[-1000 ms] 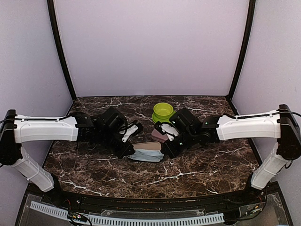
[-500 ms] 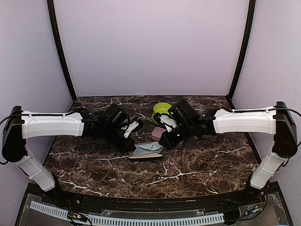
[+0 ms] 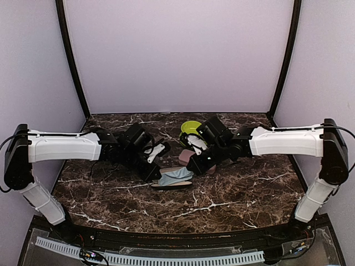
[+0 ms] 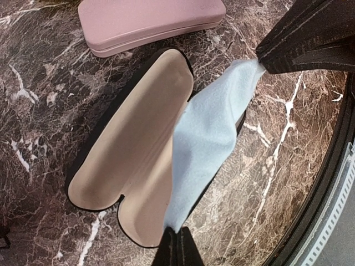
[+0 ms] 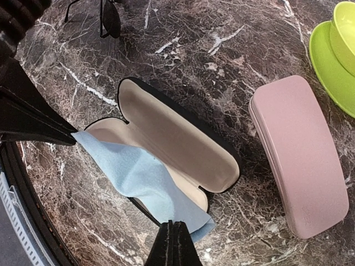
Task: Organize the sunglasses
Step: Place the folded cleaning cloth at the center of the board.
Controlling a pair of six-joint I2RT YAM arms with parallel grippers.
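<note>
One pair of sunglasses [image 5: 110, 18], thin black frame with dark lenses, lies on the marble at the top of the right wrist view; the top view hides it. An open black case [image 5: 183, 145] [image 4: 133, 149] [image 3: 168, 185] with beige lining lies between the arms. A light blue cloth [image 4: 211, 138] [image 5: 141, 174] [image 3: 176, 176] hangs stretched over it. My left gripper [image 4: 178, 245] [image 3: 153, 172] is shut on one corner of the cloth. My right gripper [image 5: 173, 244] [image 3: 193, 167] is shut on the opposite corner.
A closed pink case [image 5: 299, 158] [image 4: 150, 19] [image 3: 186, 157] lies just beyond the black case. A green bowl on a green plate [image 3: 192, 130] [image 5: 339, 44] stands behind it. The table's dark front rim [image 4: 327, 183] runs close by.
The right gripper has drawn back a little from the front edge and the left has barely moved, with the blue cloth lifted and stretched between them above the open black case.
</note>
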